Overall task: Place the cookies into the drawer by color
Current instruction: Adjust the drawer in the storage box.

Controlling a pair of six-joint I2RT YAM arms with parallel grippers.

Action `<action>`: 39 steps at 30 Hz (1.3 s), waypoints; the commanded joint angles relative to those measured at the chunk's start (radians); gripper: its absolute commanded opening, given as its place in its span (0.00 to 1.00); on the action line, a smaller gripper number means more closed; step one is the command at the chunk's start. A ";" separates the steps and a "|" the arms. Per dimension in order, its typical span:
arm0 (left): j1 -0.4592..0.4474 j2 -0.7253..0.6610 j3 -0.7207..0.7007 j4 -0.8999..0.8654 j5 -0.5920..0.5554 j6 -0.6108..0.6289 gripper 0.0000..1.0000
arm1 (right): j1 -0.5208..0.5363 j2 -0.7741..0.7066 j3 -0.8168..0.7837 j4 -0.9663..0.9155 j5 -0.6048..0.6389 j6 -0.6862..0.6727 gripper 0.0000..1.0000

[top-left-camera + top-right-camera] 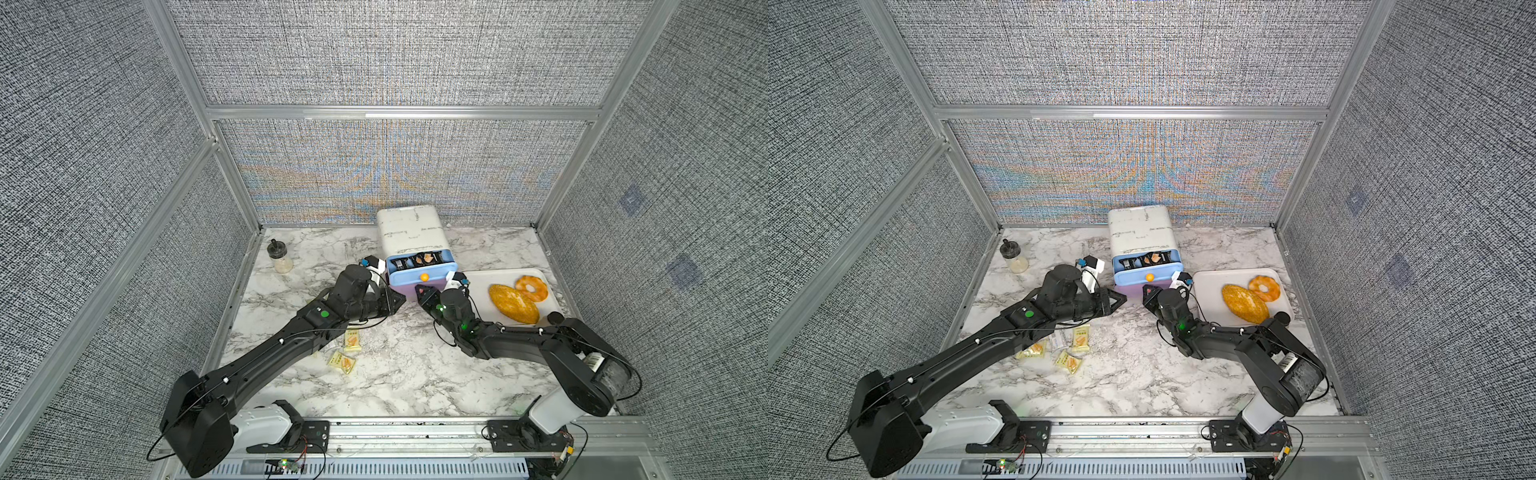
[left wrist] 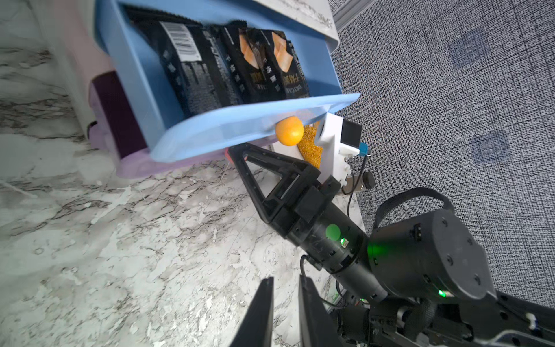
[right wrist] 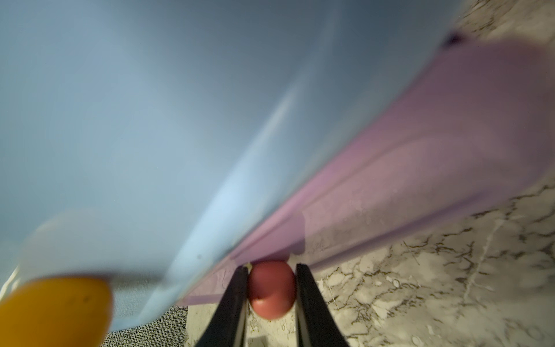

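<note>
The white cabinet (image 1: 411, 232) stands on the marble table (image 1: 415, 374). Its blue top drawer (image 1: 419, 277) is pulled out, and black cookie packets (image 2: 210, 75) stand inside it. The right gripper (image 3: 271, 267) is clamped on the red knob (image 3: 271, 291) of the purple drawer (image 3: 420, 144) just below. The left gripper (image 2: 285, 282), jaws narrow with nothing between them, hangs just beside the cabinet's front corner. Yellow packets (image 1: 1079, 337) lie in front of the cabinet, well apart from it, on the left gripper's side.
</note>
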 commanded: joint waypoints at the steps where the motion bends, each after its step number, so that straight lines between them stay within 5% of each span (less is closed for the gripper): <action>1: -0.001 0.060 0.047 0.017 -0.011 0.018 0.12 | -0.001 0.004 0.007 0.006 -0.018 -0.017 0.23; 17: 0.024 0.417 0.480 -0.192 -0.179 0.154 0.01 | -0.001 -0.039 -0.038 0.018 -0.023 -0.006 0.23; 39: 0.051 0.540 0.652 -0.261 -0.225 0.208 0.01 | 0.064 -0.136 -0.148 -0.005 0.020 0.024 0.23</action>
